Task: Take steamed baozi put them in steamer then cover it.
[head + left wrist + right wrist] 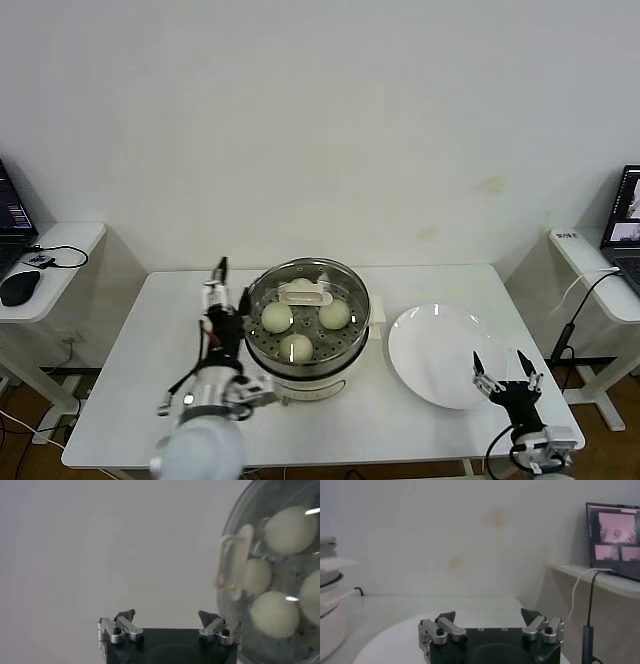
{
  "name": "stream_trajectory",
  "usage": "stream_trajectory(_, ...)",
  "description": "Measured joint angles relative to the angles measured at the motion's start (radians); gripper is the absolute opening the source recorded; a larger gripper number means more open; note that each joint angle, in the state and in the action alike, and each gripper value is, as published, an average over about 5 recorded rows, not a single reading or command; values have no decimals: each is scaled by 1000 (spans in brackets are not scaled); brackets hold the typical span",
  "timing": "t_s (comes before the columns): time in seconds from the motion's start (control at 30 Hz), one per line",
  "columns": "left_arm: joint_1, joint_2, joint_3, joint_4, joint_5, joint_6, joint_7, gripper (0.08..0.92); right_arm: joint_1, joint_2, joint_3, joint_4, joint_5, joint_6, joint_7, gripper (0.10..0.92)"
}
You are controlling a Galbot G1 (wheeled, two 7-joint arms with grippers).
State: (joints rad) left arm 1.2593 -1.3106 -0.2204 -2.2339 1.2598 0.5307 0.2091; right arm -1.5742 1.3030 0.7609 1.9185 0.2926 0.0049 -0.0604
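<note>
One steamer [305, 355] stands near the middle of the white worktop [120, 370], a shiny steel pot on a white base. One cover [307, 296], clear glass with a steel rim and a cream handle at its centre, sits on top of the steamer. Through the glass the head view shows three steamed baozi [277, 318] plainly, lying on the perforated tray; a fourth pale shape shows behind the handle, partly hidden by it. The left wrist view shows four pale rounds [291, 529] under the glass, the fourth cut off at the picture's edge.

One flat white plate [440, 355] lies on the worktop just to the right of the steamer, with nothing on it.

The left gripper [222, 290] is beside the steamer on its left side, pointing forward, close to the pot's wall. Its two fingers [125, 615] stand wide apart and hold nothing; in the left wrist view the gap between them shows only bare wall, with the covered steamer off to one side.

The right gripper [507, 372] hovers over the near right edge of the plate, well apart from the steamer. Its two fingers [446, 616] are likewise spread wide and empty.

Two side desks flank the worktop, each carrying one laptop [625, 215].
</note>
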Motion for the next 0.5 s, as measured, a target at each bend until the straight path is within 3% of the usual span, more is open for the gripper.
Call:
stream_trajectory(0.27, 97, 11, -249, 40, -503, -268, -144, 823, -22, -13, -32, 36, 32, -39, 21, 823)
stream_trajectory(0.5, 226, -4, -352, 117, -852, -476, -232, 823, -41, 2, -59, 44, 30, -46, 33, 823)
